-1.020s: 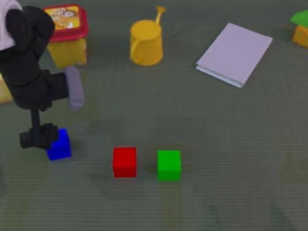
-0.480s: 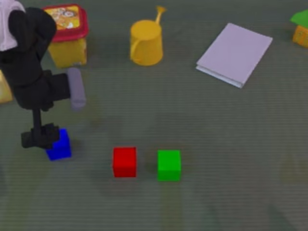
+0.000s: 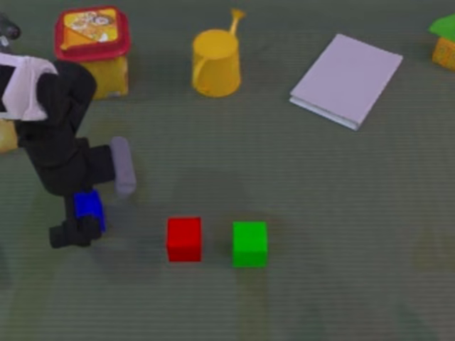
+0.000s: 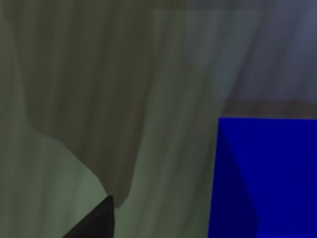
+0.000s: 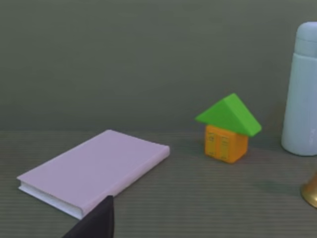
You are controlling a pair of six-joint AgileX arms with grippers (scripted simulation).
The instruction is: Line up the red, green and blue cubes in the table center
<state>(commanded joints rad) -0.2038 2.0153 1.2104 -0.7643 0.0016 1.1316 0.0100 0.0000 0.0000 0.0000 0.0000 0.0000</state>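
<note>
The red cube and the green cube sit side by side on the olive-grey table center. Further left lies the blue cube, its near part hidden under my left gripper. That gripper is low over the cube's front-left edge and open. The left wrist view has the blue cube very close, apart from one dark fingertip. My right arm is out of the top view. One fingertip of its gripper appears in the right wrist view, and nothing is held.
At the back stand a red-lidded yellow tub, a yellow watering can, a lilac book and an orange block with a green roof. A pale bottle stands beside that block.
My left arm has swung toward the table's front and its gripper has dropped over the blue cube's near side. The red and green cubes have not moved.
</note>
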